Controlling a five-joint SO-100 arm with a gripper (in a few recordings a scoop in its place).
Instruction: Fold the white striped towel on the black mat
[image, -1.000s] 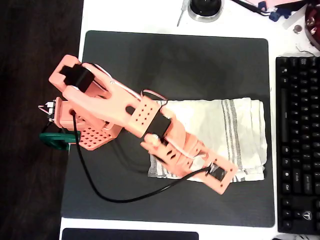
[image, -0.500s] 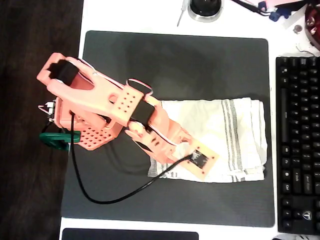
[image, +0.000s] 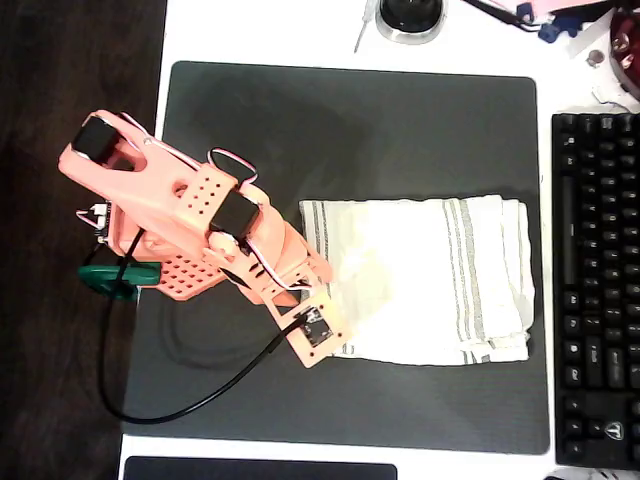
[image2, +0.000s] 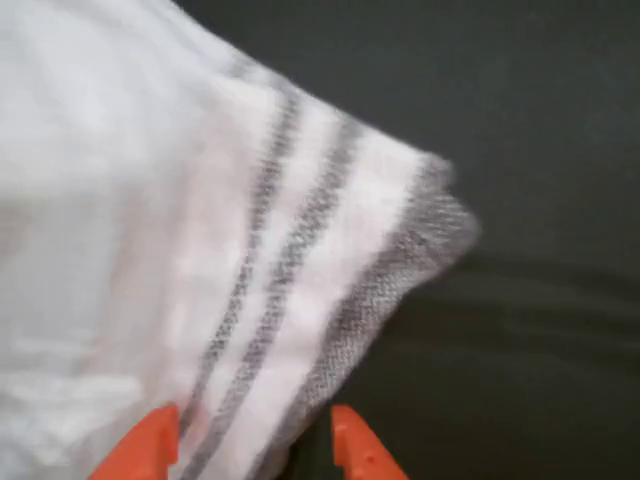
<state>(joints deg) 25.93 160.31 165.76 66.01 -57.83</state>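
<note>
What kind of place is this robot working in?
Probably a home or office computer desk: a large matte black desk mat on a white tabletop, with a black computer keyboard at the right.

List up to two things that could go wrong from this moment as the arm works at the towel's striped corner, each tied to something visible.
1. In the wrist view the claw stands open astride the striped edge of the white striped towel; closing may catch only the hem, which could slip free.
2. The towel is already doubled on the black mat; the claw might pinch one layer only, leaving a crooked fold.
</note>
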